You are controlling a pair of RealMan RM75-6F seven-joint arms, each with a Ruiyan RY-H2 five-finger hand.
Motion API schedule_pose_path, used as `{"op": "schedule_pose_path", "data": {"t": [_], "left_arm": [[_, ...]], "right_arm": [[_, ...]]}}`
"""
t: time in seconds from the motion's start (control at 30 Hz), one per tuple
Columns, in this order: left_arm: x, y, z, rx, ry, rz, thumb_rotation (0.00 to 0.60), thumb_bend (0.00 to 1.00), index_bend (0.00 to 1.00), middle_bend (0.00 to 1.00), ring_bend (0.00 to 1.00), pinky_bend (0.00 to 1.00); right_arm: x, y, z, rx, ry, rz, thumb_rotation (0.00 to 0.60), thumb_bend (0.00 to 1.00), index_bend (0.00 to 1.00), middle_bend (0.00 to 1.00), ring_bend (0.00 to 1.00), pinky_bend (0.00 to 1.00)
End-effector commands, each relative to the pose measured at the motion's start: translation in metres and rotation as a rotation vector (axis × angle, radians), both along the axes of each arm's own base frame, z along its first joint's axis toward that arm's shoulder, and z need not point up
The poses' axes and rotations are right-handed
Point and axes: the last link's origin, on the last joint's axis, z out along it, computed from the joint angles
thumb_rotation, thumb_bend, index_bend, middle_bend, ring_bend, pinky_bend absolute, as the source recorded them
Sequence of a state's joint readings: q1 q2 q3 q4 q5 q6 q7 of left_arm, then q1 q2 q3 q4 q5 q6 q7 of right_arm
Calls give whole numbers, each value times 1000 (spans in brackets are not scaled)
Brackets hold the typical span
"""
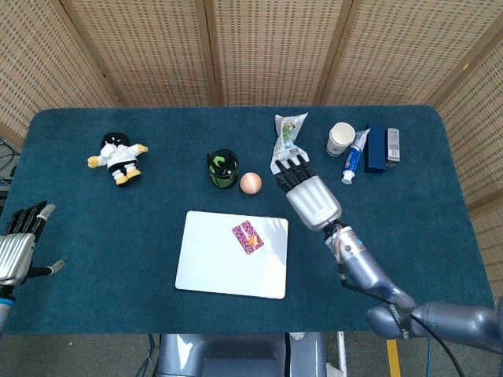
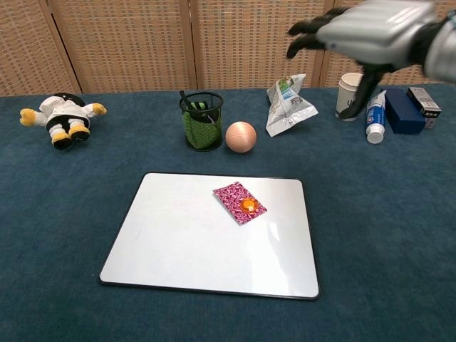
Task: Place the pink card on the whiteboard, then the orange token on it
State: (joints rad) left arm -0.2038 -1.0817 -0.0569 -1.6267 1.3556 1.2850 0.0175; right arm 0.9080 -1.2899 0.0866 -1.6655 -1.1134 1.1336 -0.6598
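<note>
The pink card (image 1: 247,236) (image 2: 239,202) lies on the whiteboard (image 1: 212,263) (image 2: 178,242), toward its upper right part. The small orange token (image 1: 253,238) (image 2: 248,205) sits on the card. My right hand (image 1: 310,196) (image 2: 370,28) is raised well above the table, right of the whiteboard, with its fingers spread and nothing in it. My left hand (image 1: 17,243) hovers at the table's left edge, fingers apart and holding nothing; only the head view shows it.
Behind the whiteboard stand a green mesh pen cup (image 1: 222,168) (image 2: 200,120) and a peach ball (image 1: 251,182) (image 2: 241,137). A snack bag (image 1: 288,143) (image 2: 288,104), paper cup (image 1: 340,138) (image 2: 352,92), tube (image 2: 375,117) and blue box (image 2: 399,110) sit at back right. A plush toy (image 1: 119,157) (image 2: 63,117) lies at back left.
</note>
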Motion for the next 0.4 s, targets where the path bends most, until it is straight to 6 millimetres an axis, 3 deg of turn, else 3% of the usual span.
{"op": "schedule_pose_path", "data": {"t": [0.03, 0.1, 0.2, 0.3, 0.4], "left_arm": [[2, -3, -1, 3, 5, -17, 600, 0, 0, 0, 0, 0], [2, -5, 0, 5, 11, -27, 600, 0, 0, 0, 0, 0], [3, -7, 1, 16, 10, -39, 600, 0, 0, 0, 0, 0], [2, -10, 4, 29, 6, -43, 600, 0, 0, 0, 0, 0], [1, -12, 7, 42, 4, -48, 600, 0, 0, 0, 0, 0]], "right_arm": [[-77, 22, 77, -126, -73, -32, 600, 0, 6, 0, 0, 0], [-109, 41, 95, -151, -139, -57, 600, 0, 0, 0, 0, 0], [-149, 68, 107, -173, -200, -91, 600, 0, 0, 0, 0, 0], [-183, 93, 107, -189, -274, -167, 600, 0, 0, 0, 0, 0], [-205, 112, 103, -182, -331, -252, 600, 0, 0, 0, 0, 0]]}}
